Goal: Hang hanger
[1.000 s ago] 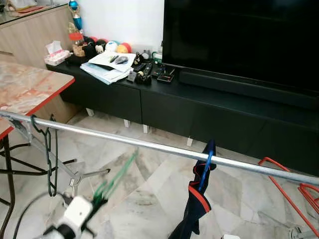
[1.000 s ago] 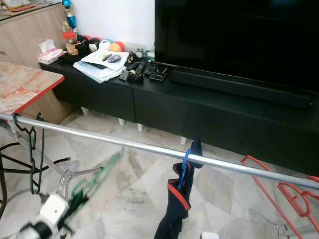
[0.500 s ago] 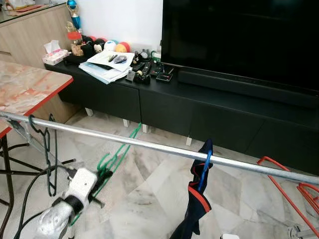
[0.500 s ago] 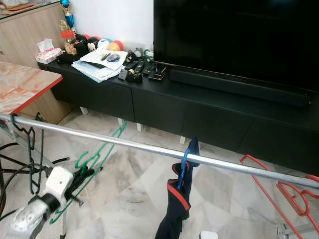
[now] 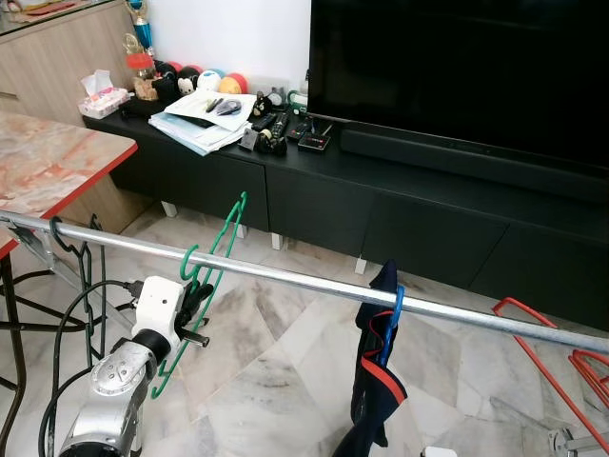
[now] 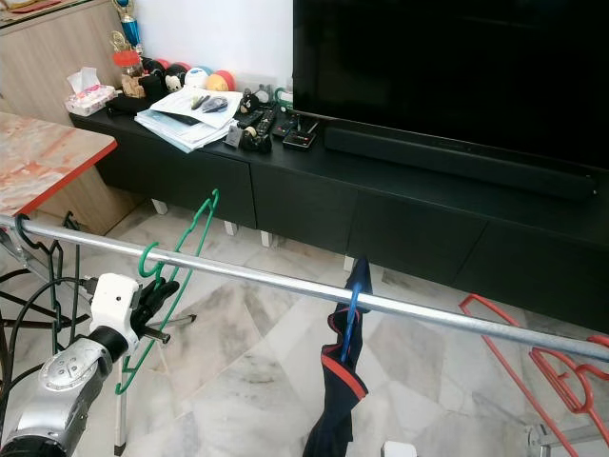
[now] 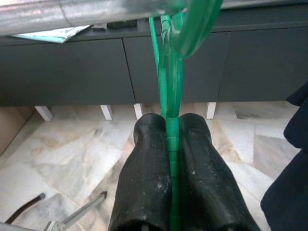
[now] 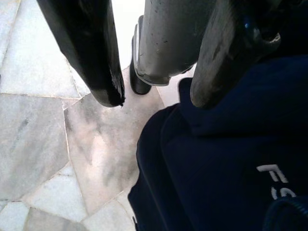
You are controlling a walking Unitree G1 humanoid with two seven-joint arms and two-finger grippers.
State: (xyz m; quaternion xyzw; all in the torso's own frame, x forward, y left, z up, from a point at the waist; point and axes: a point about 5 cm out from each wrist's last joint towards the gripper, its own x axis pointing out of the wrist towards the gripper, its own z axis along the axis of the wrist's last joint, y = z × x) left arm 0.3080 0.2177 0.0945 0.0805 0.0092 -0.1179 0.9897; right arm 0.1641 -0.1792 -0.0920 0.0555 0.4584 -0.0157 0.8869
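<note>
A green hanger [image 5: 221, 246] has its hook [image 5: 188, 261] over the silver rail [image 5: 285, 277], and its frame tilts up toward the TV console. My left gripper [image 5: 196, 301] is just below the rail, shut on the hanger's wire. In the left wrist view the two black fingers [image 7: 147, 169] press together on the green wire [image 7: 171, 96], with the hook [image 7: 193, 23] curling over the rail [image 7: 72, 11]. My right gripper [image 8: 154, 101] hangs low with its fingers [image 8: 85, 48] apart, above marble floor and beside a navy garment [image 8: 231, 159].
A navy garment on a blue hanger [image 5: 381, 367] hangs mid-rail, right of the green one. A black hanger [image 5: 88, 286] hangs at the rail's left end. Red hangers [image 5: 557, 367] lie at the right. A marble table [image 5: 48, 167] stands at the left, and a black TV console [image 5: 400, 205] stands behind.
My left arm has raised the green hanger from a little below the rail up to it, and its hook now sits over the rail.
</note>
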